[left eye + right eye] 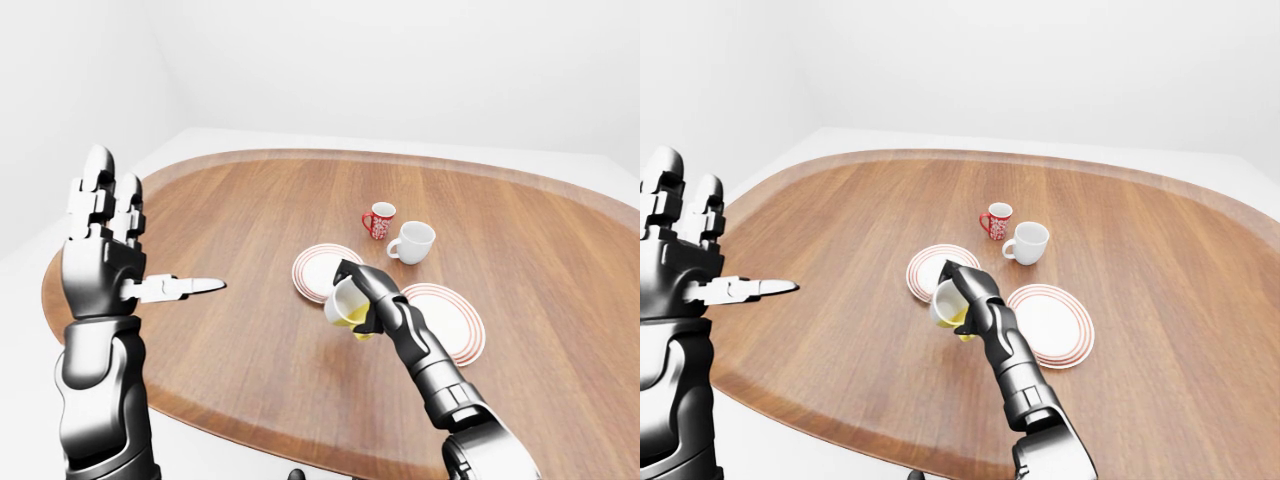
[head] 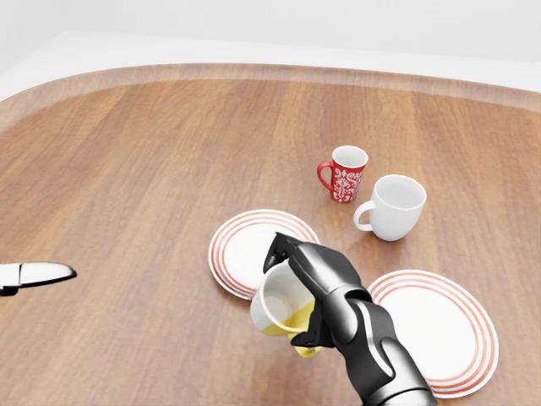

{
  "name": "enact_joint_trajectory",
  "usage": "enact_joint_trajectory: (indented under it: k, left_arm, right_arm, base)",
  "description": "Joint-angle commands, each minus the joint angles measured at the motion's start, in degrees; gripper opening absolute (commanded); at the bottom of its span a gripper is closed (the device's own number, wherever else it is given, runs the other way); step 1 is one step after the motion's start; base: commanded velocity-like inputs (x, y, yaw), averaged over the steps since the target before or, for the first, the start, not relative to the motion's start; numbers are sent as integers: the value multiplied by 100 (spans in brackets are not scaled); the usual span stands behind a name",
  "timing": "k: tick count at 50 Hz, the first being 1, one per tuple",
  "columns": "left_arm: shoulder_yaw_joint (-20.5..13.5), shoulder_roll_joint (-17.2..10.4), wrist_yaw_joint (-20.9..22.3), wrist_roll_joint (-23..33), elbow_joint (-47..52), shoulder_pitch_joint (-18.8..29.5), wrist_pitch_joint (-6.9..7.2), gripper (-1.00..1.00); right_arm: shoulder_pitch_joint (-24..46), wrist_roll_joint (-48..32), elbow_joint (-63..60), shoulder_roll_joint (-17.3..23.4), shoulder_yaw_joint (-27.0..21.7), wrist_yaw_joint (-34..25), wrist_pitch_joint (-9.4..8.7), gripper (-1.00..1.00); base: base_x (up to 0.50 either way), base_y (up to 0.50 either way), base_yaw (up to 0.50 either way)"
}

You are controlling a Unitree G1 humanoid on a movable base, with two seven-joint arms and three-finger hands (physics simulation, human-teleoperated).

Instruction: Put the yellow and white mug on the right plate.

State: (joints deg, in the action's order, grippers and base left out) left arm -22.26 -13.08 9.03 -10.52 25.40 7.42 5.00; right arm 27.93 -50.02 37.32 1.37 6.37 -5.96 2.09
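The right hand (image 2: 308, 292) grips the tilted yellow and white mug (image 2: 279, 311) between the left plate (image 2: 241, 254) and the right plate (image 2: 439, 326) on the wooden worktop (image 2: 152, 169), near a red patterned mug (image 2: 347, 173) beside a white mug (image 2: 395, 206).

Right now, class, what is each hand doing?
Left hand: open, raised, holding nothing.
Right hand: closed on the yellow and white mug.
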Motion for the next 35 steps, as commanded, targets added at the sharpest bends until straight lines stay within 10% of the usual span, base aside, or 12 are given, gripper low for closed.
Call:
enact_joint_trajectory:
  k: [1, 35]
  left_arm:
    - [37, 30, 12, 35, 32, -27, 0, 97]
    - [25, 31, 39, 50, 13, -20, 0, 97]
  right_arm:
    - [154, 59, -90, 256, -212, -60, -17, -100]
    - [562, 518, 580, 1195, -727, 96, 137, -100]
  base:
    - [0, 0, 0]
    - [0, 0, 0]
